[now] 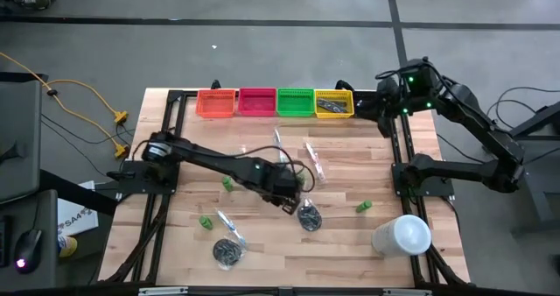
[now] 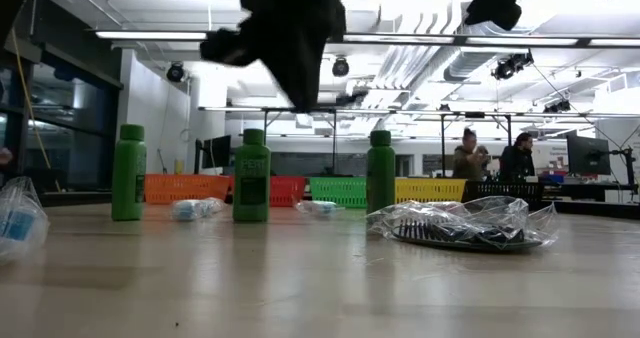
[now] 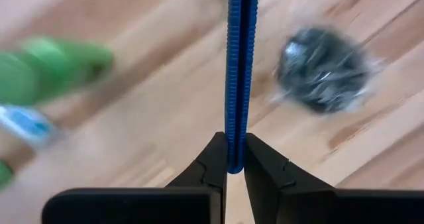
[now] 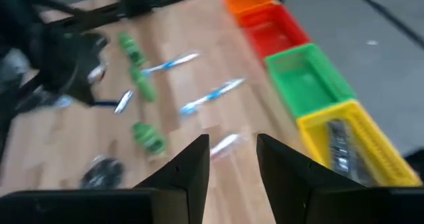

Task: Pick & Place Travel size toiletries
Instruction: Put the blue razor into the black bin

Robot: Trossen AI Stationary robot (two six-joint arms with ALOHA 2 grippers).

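Observation:
My left gripper (image 1: 289,197) hangs over the table's middle, shut on a slim dark-blue razor (image 3: 237,65). Just right of it lies a dark round bundle (image 1: 309,215); a second bundle (image 1: 229,252) lies near the front. Green bottles (image 1: 227,184) (image 1: 206,222) (image 1: 363,207) stand on their bases. Clear-wrapped toothbrushes (image 1: 313,160) (image 1: 229,228) lie flat on the wood. My right gripper (image 4: 232,159) waits open, high beside the yellow bin (image 1: 333,102). My left gripper pinches the razor's ribbed blue handle (image 3: 234,159) at one end between its two fingers (image 3: 211,168). The fingers point steeply down. The razor reaches out past the fingertips, with its pale head (image 4: 124,101) at the free end, and is lifted clear of the table.
Orange (image 1: 217,102), red (image 1: 256,102), green (image 1: 295,102) and yellow bins line the far edge; the yellow one holds grey combs (image 1: 331,107). A large white cylinder (image 1: 402,235) stands at the front right. People stand in the room beyond (image 2: 468,158).

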